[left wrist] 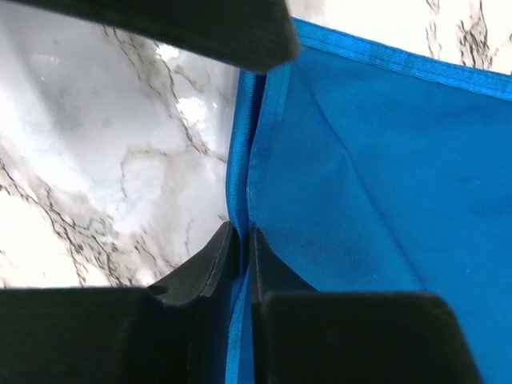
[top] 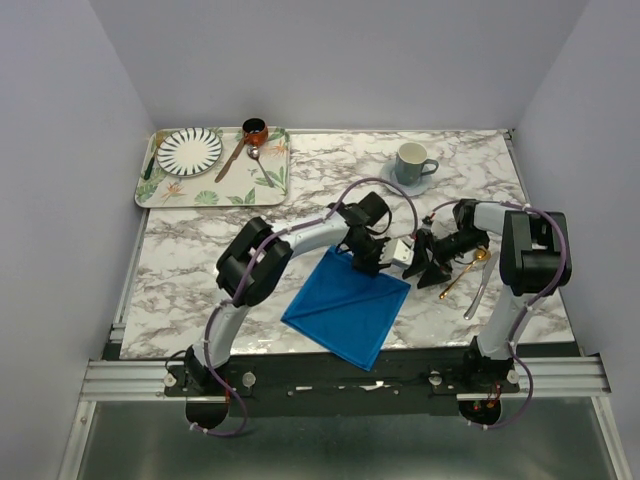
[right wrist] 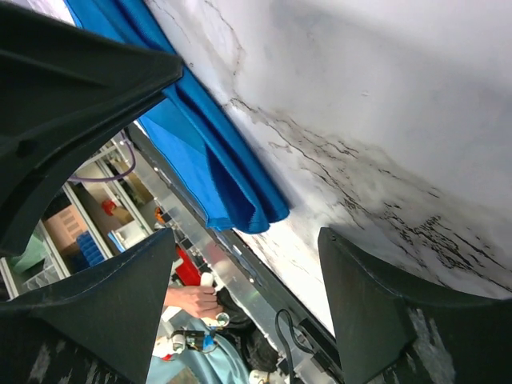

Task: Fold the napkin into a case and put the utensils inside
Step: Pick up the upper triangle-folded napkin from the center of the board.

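Note:
The blue napkin (top: pixel 348 305) lies folded on the marble table, with a diagonal crease across its top. My left gripper (top: pixel 366 258) is partway along its far edge and shut on the hem; in the left wrist view the fingertips (left wrist: pixel 228 248) pinch the doubled blue edge of the napkin (left wrist: pixel 384 176). My right gripper (top: pixel 431 266) is open and empty, just right of the napkin; in the right wrist view it (right wrist: pixel 248 264) hovers above the bare table, past the napkin's corner (right wrist: pixel 232 192). The gold spoon (top: pixel 461 276) and the silver utensil (top: pixel 479 292) lie right of the right gripper.
A floral tray (top: pixel 262 190) at the back left holds a striped plate (top: pixel 189 150), a brown-handled spoon (top: pixel 233 157) and a small brown cup (top: pixel 255 130). A teal mug (top: pixel 411 162) on a saucer stands at the back right. A person's hand (right wrist: pixel 192 298) shows beyond the near table edge.

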You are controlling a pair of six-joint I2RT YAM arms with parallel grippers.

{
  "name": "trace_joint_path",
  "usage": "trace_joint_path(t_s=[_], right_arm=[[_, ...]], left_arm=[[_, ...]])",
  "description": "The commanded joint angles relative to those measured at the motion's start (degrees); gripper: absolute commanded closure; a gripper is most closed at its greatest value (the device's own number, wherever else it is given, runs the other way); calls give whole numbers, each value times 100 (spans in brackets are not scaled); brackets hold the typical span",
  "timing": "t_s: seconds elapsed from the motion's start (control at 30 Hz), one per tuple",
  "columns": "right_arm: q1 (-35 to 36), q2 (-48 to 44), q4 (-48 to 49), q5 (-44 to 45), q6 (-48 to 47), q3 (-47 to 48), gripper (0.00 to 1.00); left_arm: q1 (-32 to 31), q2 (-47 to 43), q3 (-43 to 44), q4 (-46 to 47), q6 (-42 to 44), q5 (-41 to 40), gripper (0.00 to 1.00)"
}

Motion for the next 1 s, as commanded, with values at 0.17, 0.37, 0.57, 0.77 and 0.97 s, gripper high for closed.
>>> trace_joint_path(t_s=[0.17,0.37,0.57,0.77,0.97], right_arm=[[-29,335,319,138,11,244,18],[33,573,293,50,-121,420,13],[357,784,-14,199,-472,771,2],[657,916,-67,366,-587,938,1],[806,907,-41,507,-569,1009,1]], left_arm=[[-22,-863,-1332,1434,-124,-472,100],[-22,-1127,-1666,1786,-132,-472,100],[-22,-1321,-1921,2006,-62,-411,100],[-13,-1409,-1965,2032,-62,-314,100],[-13,-1506,-1965,2041,-106,-235,100]])
